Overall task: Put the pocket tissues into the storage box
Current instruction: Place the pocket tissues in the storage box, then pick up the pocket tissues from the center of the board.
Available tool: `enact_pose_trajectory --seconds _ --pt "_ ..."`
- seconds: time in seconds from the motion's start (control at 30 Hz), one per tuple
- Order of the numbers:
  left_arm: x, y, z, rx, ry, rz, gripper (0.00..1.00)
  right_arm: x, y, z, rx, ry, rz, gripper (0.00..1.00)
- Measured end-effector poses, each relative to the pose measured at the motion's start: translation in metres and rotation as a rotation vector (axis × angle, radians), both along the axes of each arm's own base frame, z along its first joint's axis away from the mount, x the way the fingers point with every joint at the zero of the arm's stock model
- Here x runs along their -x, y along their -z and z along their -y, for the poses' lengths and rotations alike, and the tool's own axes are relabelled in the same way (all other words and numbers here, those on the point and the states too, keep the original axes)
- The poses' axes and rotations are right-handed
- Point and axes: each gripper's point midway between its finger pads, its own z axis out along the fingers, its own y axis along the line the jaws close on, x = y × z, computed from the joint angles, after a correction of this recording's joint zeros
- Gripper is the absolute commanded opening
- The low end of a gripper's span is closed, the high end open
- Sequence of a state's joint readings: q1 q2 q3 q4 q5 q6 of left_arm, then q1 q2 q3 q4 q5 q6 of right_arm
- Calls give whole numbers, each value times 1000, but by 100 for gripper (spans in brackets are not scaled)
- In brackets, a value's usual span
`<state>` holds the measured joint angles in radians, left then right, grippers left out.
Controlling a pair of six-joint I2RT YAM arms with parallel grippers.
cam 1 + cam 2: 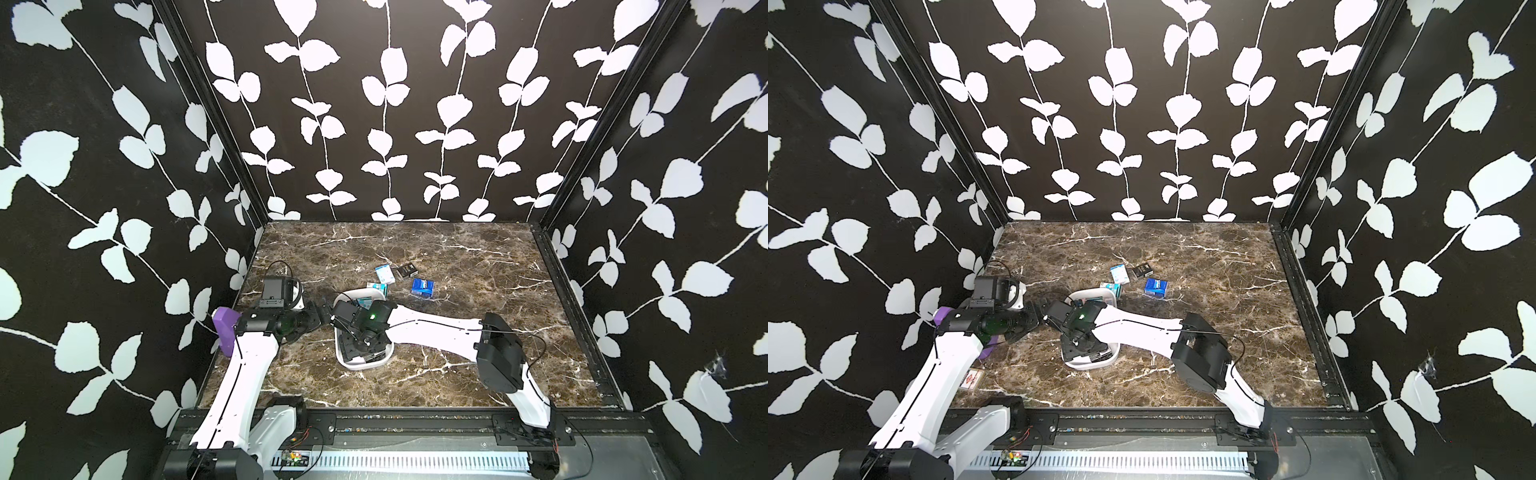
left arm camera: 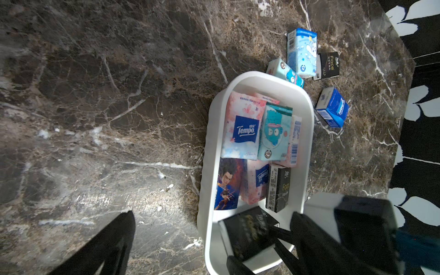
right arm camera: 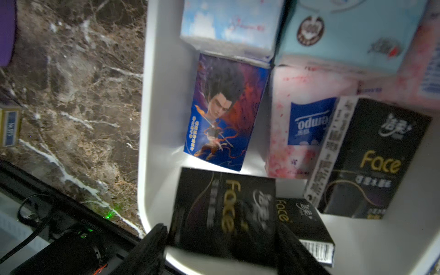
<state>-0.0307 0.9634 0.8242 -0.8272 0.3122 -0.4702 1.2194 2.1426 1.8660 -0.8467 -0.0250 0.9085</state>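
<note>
Where the right tool (image 3: 221, 232) gapes, a black pack (image 3: 221, 204) lies between.

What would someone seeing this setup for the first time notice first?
The white storage box mid-table, partly filled with colourful tissue packs, with the right gripper above it and a black Face pack between its fingers. Beyond the box, loose packs lie on the marble table, the blue pack brightest.
</note>
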Motion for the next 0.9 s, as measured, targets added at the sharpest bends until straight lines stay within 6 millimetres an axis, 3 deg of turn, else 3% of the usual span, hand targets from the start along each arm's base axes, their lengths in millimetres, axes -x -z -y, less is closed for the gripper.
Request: enact_pose_trajectory --seconds 0.27,0.43,0.5,0.77,0.9 --pt "0 0 1 3 1 -4 99 0 -52 0 -121 -1 32 74" --pt "1 0 5 27 16 -5 99 -20 -59 12 -128 48 65 75" --pt "0 -1 9 48 27 -4 99 -38 -56 27 -108 103 88 76" --pt "-3 9 28 150 92 -63 99 -127 -43 120 -9 421 191 88" --pt "-3 11 33 176 116 -78 99 -156 -44 150 28 507 237 97"
